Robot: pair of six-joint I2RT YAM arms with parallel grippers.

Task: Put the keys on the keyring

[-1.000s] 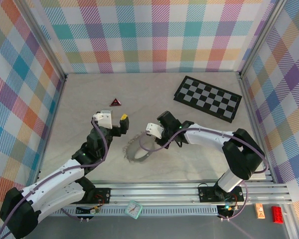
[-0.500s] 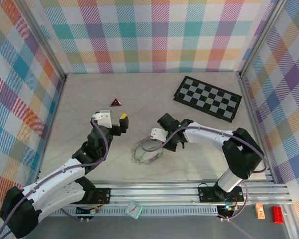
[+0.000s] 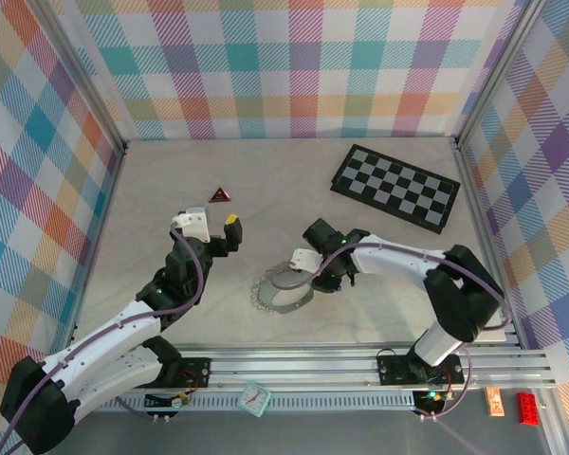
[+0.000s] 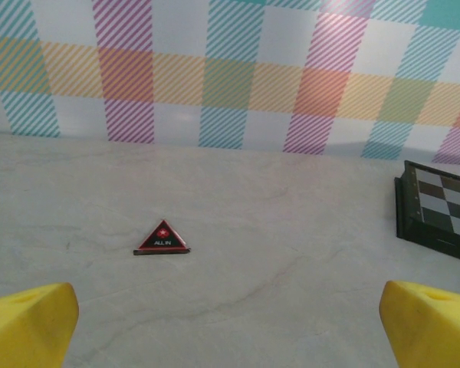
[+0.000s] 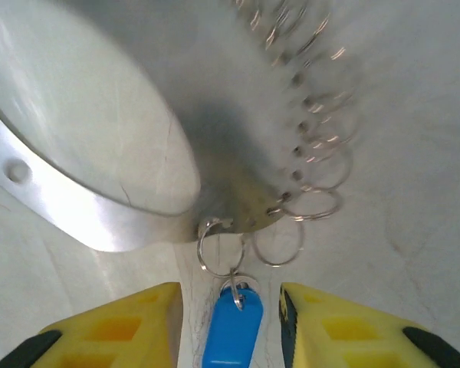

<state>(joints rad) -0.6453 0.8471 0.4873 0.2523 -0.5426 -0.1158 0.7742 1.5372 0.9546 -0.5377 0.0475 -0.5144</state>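
Close to the counter's (image 3: 294, 180) near edge, midway along, the keyring (image 3: 283, 292) lay flat, with small rings (image 3: 259, 290) fringing it. At its right rim the right claw (image 5: 230, 303) stood part open around a blue tag (image 5: 230, 341) without pinching it, seemingly a release. The next move called for lifting clear without snagging the rings. Farther left, the left claw (image 4: 228, 326) hovered wide and empty.
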